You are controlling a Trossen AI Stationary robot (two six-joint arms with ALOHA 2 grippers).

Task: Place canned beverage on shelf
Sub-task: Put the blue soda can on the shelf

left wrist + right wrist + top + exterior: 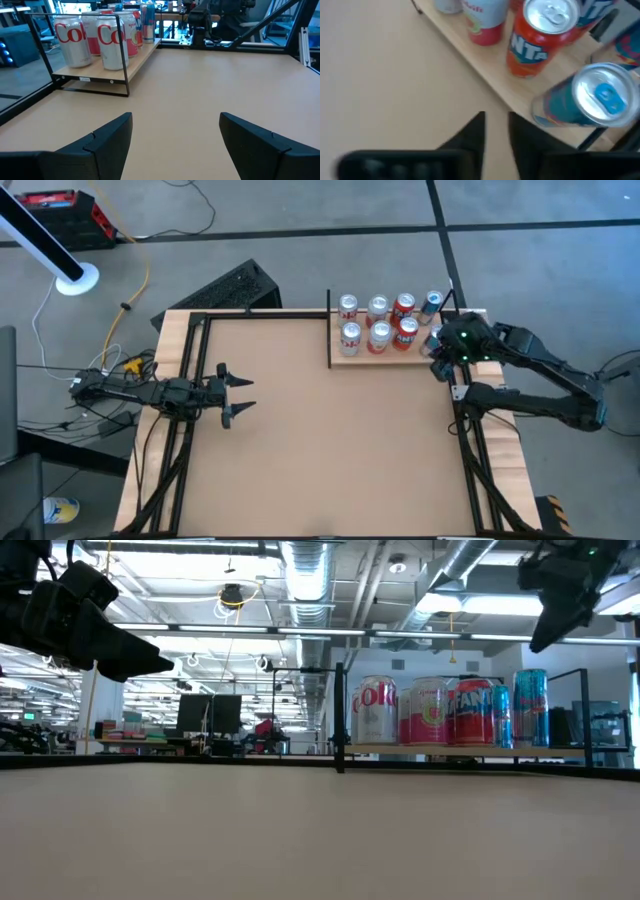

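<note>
The shelf (365, 360) is a small pale wood board with black posts at the table's far right. Several cans (378, 320) stand upright on it: white, red, an orange one (540, 35) and a blue one (590, 100) at its right end. My right gripper (496, 127) hangs above the table by the shelf's near right corner (440, 362), tipped downward. Only a narrow gap parts its fingers and nothing is between them. My left gripper (238, 395) waits open and level over the table's left side, pointing toward its right side.
Black frame rails (185, 380) run along the table's left and right edges. Bare brown tabletop (330, 450) spreads between the two arms and toward the near edge. A black slatted object (235, 285) lies on the floor beyond the far edge.
</note>
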